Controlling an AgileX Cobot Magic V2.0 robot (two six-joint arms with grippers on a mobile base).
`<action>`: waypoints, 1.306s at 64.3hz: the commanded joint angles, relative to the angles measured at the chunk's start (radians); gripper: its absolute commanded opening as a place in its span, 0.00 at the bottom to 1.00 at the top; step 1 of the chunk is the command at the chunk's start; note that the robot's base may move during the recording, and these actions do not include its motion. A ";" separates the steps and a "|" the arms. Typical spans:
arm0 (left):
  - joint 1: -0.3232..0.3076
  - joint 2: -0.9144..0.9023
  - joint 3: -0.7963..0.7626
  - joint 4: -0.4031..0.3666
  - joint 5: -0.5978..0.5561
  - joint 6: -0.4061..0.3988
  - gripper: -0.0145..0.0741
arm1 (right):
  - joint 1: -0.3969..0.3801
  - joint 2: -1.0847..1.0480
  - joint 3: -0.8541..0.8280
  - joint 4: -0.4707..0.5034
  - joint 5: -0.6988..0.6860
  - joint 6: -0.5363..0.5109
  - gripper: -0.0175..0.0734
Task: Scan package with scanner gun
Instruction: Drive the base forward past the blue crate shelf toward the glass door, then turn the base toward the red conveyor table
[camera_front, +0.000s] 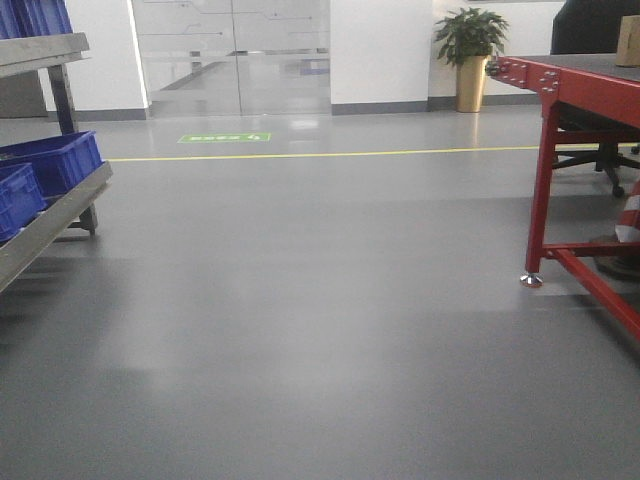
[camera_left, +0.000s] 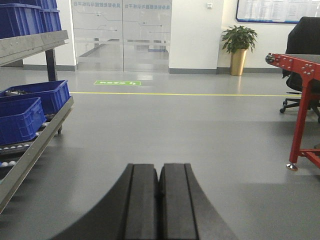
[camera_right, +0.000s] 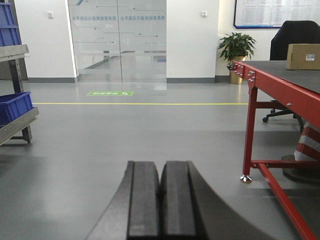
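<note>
Floor (camera_front: 300, 330): smooth grey, semi-gloss, soft reflections. Crates (camera_left: 22, 120): blue moulded plastic, slight sheen. Rack (camera_left: 35, 150): dull grey metal. Table frame (camera_right: 250, 125): red-painted metal, satin; tabletop (camera_right: 295, 72) dark, matt. Package (camera_right: 302, 56): tan cardboard, matt. Doors (camera_right: 117, 40): frosted glass. Planter (camera_left: 238, 61): shiny gold finish. Left gripper (camera_left: 159, 170) & right gripper (camera_right: 160, 167): black, matt; plastic or rubber, can't tell.

You've got blue crates (camera_front: 55, 160) on a roller rack (camera_left: 35, 150) at left, and a red-framed table (camera_right: 272, 86) at right with a black office chair (camera_left: 305, 32) behind it. Potted plant (camera_front: 470, 35) upper right, frosted glass doors (camera_right: 117, 40) top centre, yellow floor line (camera_front: 320, 154) and green floor sign (camera_front: 225, 137) below them.
</note>
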 joint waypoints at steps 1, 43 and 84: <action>0.003 -0.004 -0.002 0.000 -0.019 -0.012 0.04 | -0.005 -0.005 0.000 -0.001 -0.026 -0.005 0.02; 0.003 -0.004 -0.002 0.000 -0.019 -0.012 0.04 | -0.005 -0.005 0.000 -0.001 -0.026 -0.005 0.02; 0.003 -0.004 -0.002 0.000 -0.019 -0.012 0.04 | -0.005 -0.005 0.000 -0.001 -0.026 -0.005 0.02</action>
